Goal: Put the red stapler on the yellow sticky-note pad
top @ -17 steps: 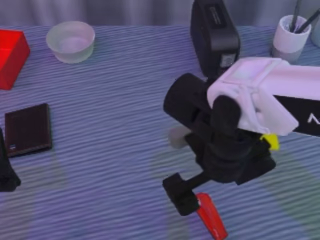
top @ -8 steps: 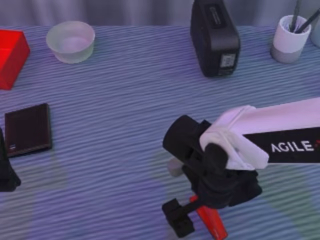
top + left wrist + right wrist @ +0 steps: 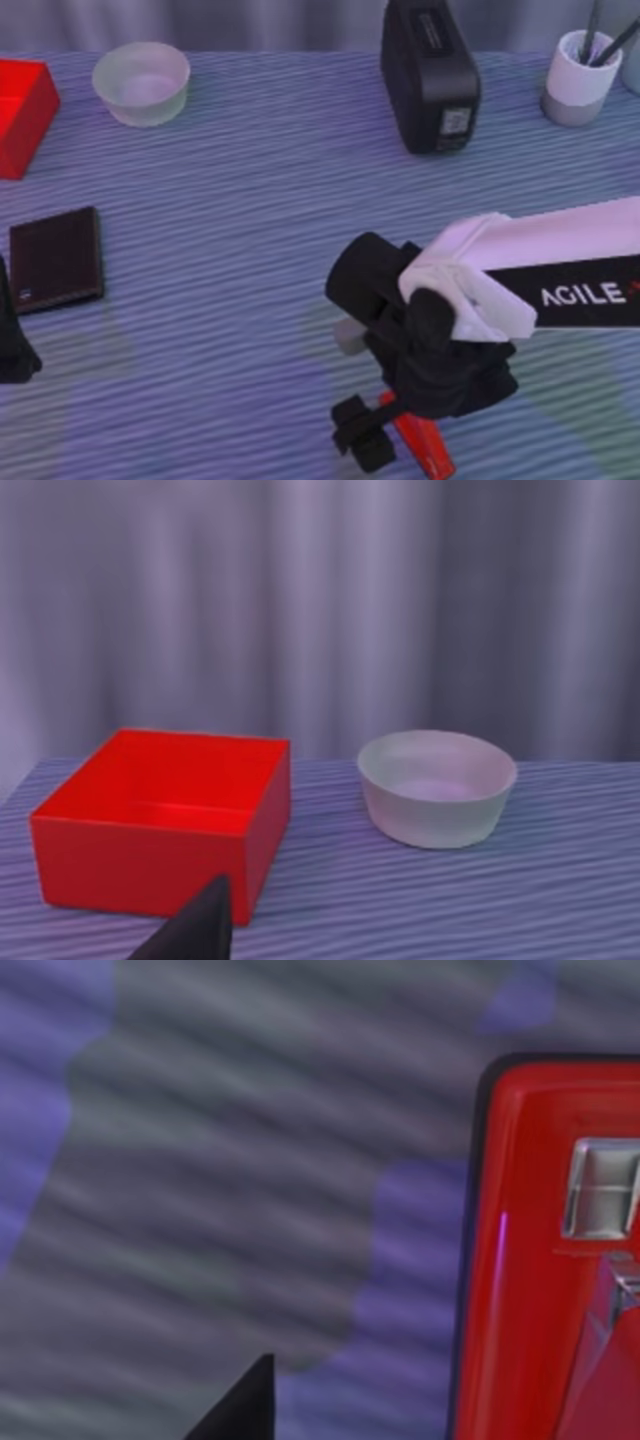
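Note:
The red stapler (image 3: 425, 448) lies on the striped cloth at the table's near edge, right of centre, partly covered by my right arm. My right gripper (image 3: 395, 432) is down over it. One black finger (image 3: 360, 438) shows just to the stapler's left, and the other is hidden under the wrist. In the right wrist view the stapler (image 3: 550, 1260) fills one side. That fingertip (image 3: 245, 1405) stands apart from the stapler with cloth between them, so the gripper is open. The yellow sticky-note pad is hidden. My left gripper (image 3: 12, 350) is parked at the left edge, open and holding nothing.
A large red box (image 3: 22, 112) and a pale bowl (image 3: 142, 82) stand at the back left. A dark brown wallet (image 3: 56, 258) lies at the left. A black device (image 3: 430, 72) and a white pen cup (image 3: 580, 75) stand at the back right.
My right arm swung toward the near edge and came down over the stapler. In the last half second the visible finger moved slightly toward the stapler. The left arm stayed still.

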